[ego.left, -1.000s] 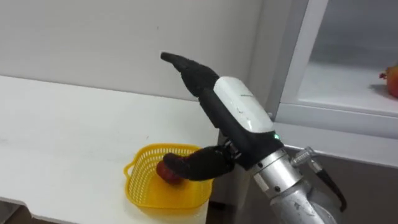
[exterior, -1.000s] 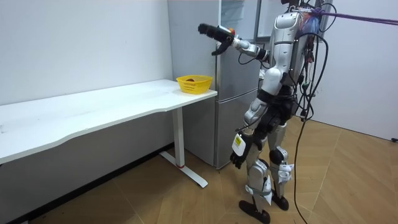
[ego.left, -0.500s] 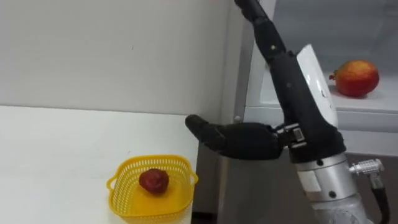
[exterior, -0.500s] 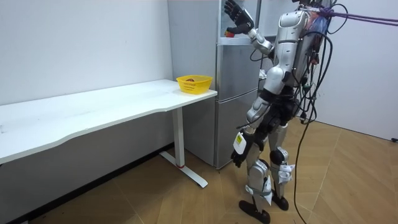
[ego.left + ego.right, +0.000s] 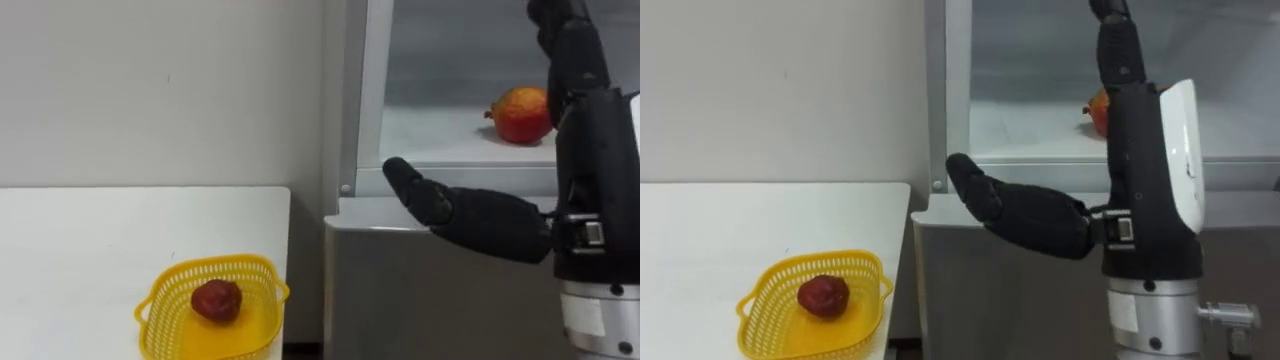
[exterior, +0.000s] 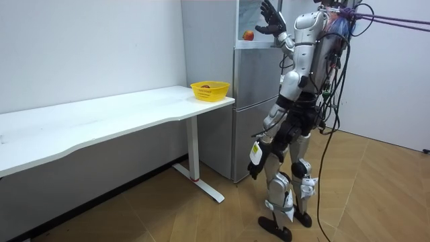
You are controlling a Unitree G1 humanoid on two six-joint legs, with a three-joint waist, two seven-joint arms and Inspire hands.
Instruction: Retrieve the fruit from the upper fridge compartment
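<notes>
White-walled room [image 5: 150, 90] with a wooden floor [image 6: 376, 202]: the robot stood upright facing a tall grey fridge [image 5: 430, 290], whose upper compartment stood open. Beside the fridge, on the robot's left, ran a long white bench [image 5: 80, 260]. At the bench's end nearest the fridge sat a yellow plastic mesh basket [image 5: 250, 263] with a small dark-red fruit [image 5: 216, 300] inside it.

A round red-orange fruit [image 5: 520, 113] lay on the white shelf [image 5: 440, 140] of the upper compartment. The right hand [image 5: 590, 170] was raised before the opening, near that fruit. Its fingers [image 5: 565, 40] were stretched straight upward and the thumb was spread out to the side, with nothing held.

The left hand [image 6: 256, 170] hung low by the thigh, and how its fingers stood could not be told.
</notes>
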